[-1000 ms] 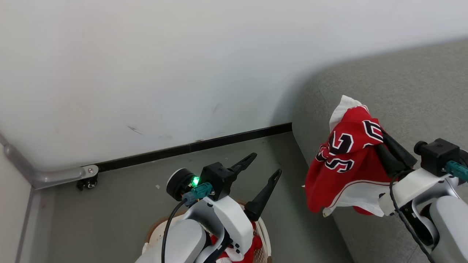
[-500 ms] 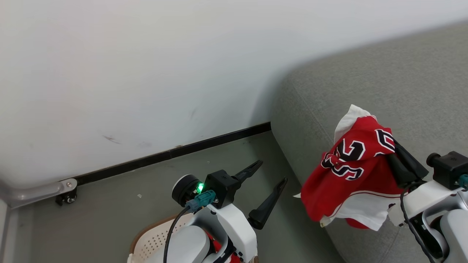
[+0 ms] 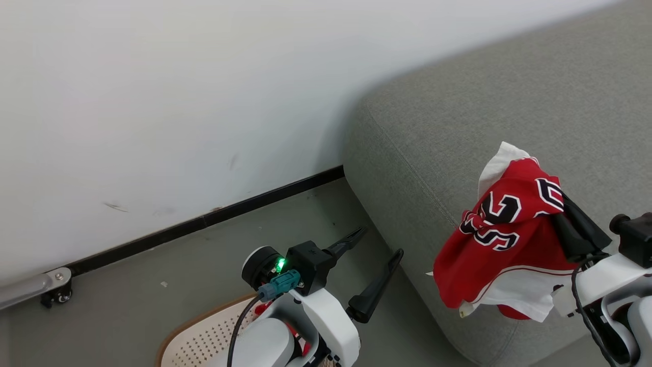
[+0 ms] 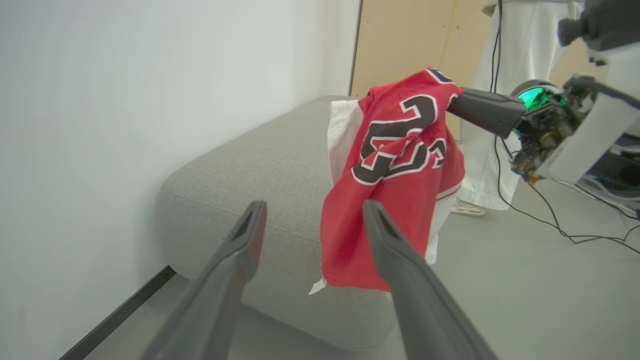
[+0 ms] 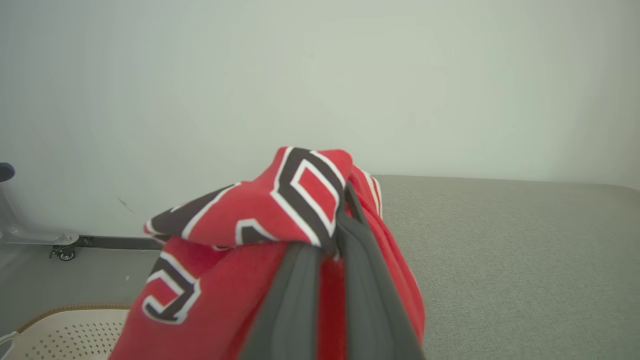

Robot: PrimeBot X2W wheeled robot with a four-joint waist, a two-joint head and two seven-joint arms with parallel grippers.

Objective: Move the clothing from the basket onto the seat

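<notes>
Carry step: your right tool (image 5: 330, 240) clamps the red numbered jersey (image 3: 501, 244) at 4 o'clock over the grey woven sofa (image 3: 509, 112), left tool (image 3: 380, 242) spread and empty; next, probably extend toward 1 o'clock and release.

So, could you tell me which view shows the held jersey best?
The left wrist view: the jersey hangs whole from the right claw, numerals facing the camera. The head view shows it bunched from above; the right wrist view crops it close behind the fingers.

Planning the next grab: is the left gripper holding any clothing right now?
No: the left gripper has its fingers spread apart with nothing between them; the red jersey hangs from the right gripper.
</notes>
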